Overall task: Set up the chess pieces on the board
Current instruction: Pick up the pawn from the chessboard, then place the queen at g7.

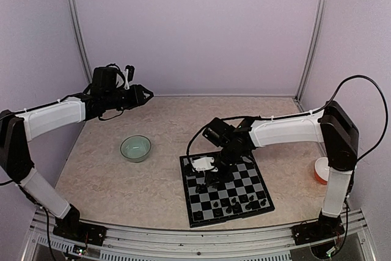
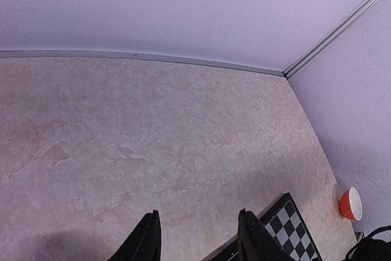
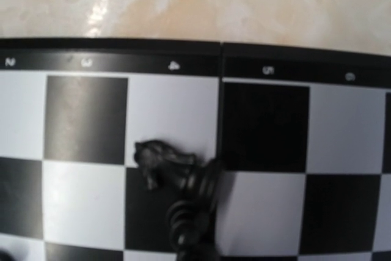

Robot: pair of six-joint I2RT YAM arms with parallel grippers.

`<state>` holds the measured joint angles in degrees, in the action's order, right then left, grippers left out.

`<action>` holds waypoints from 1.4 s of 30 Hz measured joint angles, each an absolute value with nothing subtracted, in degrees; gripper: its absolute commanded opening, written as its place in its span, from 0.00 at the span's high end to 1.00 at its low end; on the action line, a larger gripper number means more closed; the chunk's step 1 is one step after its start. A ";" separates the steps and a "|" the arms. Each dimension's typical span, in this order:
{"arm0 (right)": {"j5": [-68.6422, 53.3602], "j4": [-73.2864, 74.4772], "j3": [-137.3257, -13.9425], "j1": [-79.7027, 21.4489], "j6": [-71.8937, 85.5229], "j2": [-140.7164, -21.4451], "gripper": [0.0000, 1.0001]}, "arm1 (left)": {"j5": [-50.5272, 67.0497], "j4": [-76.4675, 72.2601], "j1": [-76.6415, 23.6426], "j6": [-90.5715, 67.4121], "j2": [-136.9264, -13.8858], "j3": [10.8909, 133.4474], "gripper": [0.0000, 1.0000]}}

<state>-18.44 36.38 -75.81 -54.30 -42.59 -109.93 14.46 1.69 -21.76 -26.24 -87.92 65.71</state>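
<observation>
The board (image 1: 230,219) lies at the front right of the table, with several black chess pieces (image 1: 237,202) standing on its near rows. My right gripper (image 1: 214,174) is down over the board's far left part. Close up, a black knight (image 3: 164,162) leans on its side across two squares of the board (image 3: 263,128). A dark ridged piece (image 3: 186,224) sits against its base, right where my right gripper (image 3: 194,239) closes; the fingers themselves cannot be made out. My left gripper (image 1: 148,95) hangs high at the back left, open and empty (image 2: 198,215), with the board (image 2: 294,227) well off to its front right.
A pale green bowl (image 1: 135,148) stands on the table left of the board. A red cup (image 1: 321,170) (image 2: 350,203) sits at the right edge by the right arm. Purple walls close the back and sides.
</observation>
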 measured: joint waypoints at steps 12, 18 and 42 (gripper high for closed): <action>-19.46 39.77 -75.26 -55.83 -42.85 -105.45 0.98 | 15.49 1.69 -20.99 -26.63 -87.92 65.71 0.56; -20.73 41.39 -74.70 -61.06 -43.75 -104.79 0.98 | 15.90 1.69 -20.16 -26.74 -87.92 65.71 0.56; -20.27 43.16 -74.76 -63.00 -44.12 -108.60 0.76 | 16.67 1.69 -19.31 -26.74 -87.92 65.71 0.56</action>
<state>-20.27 43.16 -74.76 -63.00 -44.12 -108.60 16.67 1.69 -19.31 -26.74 -87.92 65.71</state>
